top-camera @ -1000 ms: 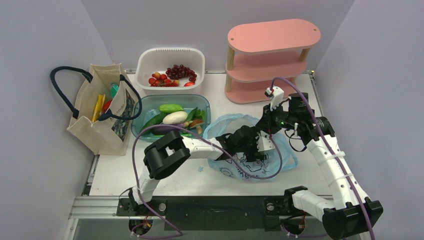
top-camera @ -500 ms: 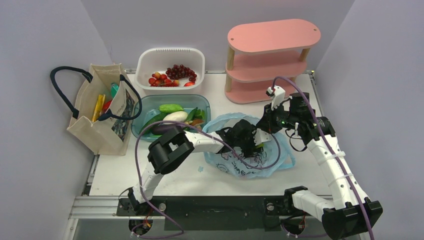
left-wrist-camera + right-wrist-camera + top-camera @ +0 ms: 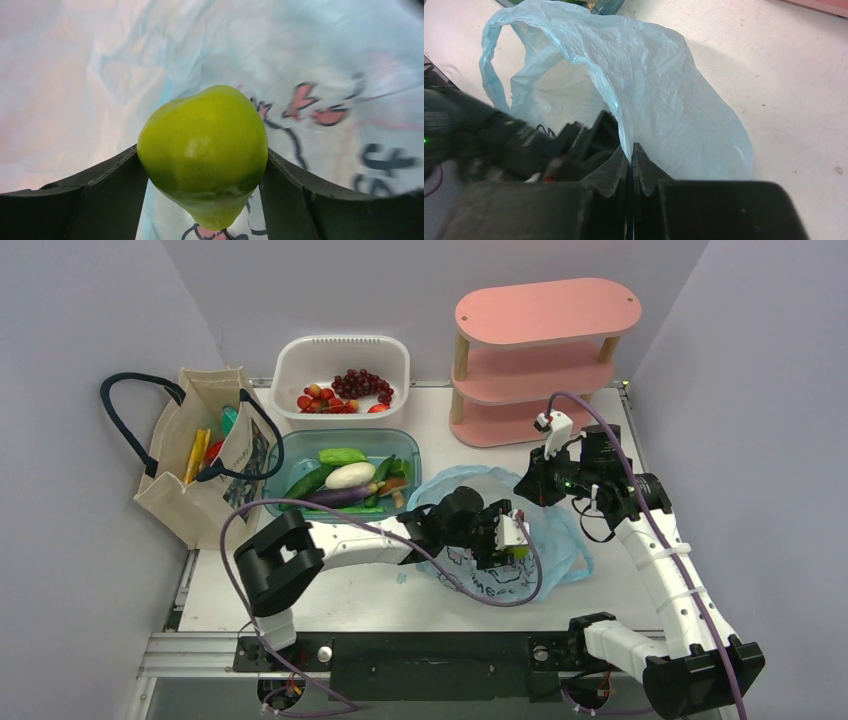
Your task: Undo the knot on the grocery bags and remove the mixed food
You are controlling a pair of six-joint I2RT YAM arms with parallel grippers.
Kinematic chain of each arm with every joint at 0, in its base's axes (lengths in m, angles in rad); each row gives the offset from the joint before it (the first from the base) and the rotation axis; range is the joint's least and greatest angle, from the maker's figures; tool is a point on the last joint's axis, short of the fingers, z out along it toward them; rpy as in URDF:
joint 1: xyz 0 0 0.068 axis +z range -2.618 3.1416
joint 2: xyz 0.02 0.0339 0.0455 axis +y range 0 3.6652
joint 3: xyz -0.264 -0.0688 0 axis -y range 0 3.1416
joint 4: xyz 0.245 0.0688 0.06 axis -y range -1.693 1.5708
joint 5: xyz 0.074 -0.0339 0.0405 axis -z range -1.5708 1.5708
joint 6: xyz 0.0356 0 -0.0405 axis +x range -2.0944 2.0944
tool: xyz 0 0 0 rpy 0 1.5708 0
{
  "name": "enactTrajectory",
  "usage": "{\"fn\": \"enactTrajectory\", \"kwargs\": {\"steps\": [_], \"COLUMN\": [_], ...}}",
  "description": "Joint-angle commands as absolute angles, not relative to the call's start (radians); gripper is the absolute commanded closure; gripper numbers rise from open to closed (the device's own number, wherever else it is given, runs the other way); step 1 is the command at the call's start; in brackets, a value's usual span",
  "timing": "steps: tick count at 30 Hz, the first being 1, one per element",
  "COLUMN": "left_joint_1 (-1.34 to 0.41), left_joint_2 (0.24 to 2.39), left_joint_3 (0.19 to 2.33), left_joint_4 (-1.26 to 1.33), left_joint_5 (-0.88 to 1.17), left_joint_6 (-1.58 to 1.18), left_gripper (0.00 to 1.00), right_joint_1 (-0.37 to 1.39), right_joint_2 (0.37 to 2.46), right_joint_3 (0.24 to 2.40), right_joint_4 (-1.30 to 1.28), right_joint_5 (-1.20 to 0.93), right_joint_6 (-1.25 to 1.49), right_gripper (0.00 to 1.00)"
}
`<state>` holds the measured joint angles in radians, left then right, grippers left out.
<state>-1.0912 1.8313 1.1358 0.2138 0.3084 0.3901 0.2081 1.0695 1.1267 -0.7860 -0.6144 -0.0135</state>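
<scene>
The light blue plastic bag (image 3: 565,540) lies open on the table, and the knot is out of view. My left gripper (image 3: 202,167) is shut on a green pear (image 3: 202,150), one dark finger (image 3: 112,180) on each side of it, with the bag's printed film (image 3: 325,65) behind. From above, my left gripper (image 3: 505,538) is over the bag's near part. My right gripper (image 3: 630,150) is shut on the bag's rim (image 3: 616,95), holding it up. The beige tote (image 3: 195,500) stands at the left with snack packets (image 3: 200,452) inside.
A teal tub (image 3: 405,443) of vegetables lies left of the blue bag. A white basket (image 3: 290,360) of fruit stands behind it. A pink shelf (image 3: 545,350) stands at the back right. My left arm (image 3: 499,135) crosses the right wrist view.
My left gripper has risen a little, still over the bag. Its jaws have narrowed onto the pear. My right gripper has kept its pinch on the rim.
</scene>
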Motion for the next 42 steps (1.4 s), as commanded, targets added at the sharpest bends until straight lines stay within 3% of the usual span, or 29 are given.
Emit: {"fn": "enactTrajectory", "kwargs": {"steps": [1,10,18,28,42], "left_joint_1": [-1.104,-0.961,-0.577,-0.165,-0.047], "left_joint_2": [1.660,1.356,1.356,1.742,2.283], "left_joint_3": [1.118,1.197,1.320,1.640,2.168], "left_joint_4": [0.236,0.015,-0.067,-0.112,-0.269], "left_joint_5": [0.403,0.510,0.473,0.347,0.269], "left_joint_6": [0.417,0.235,-0.061,-0.078,0.069], "left_gripper": [0.45,0.43,0.42,0.42,0.40], "right_joint_1": [0.199,0.191,0.147,0.033,-0.296], "right_joint_2": [1.058,1.048,1.035,1.033,1.190], "right_joint_3": [1.139,1.144,1.158,1.209,1.433], "right_joint_4": [-0.754,-0.782,-0.797,-0.839,-0.857], "right_joint_5": [-0.611,-0.575,-0.541,-0.491,-0.392], "right_joint_6": [-0.013,-0.038,-0.056,-0.080,-0.205], "right_gripper": [1.00,1.00,1.00,1.00,1.00]}}
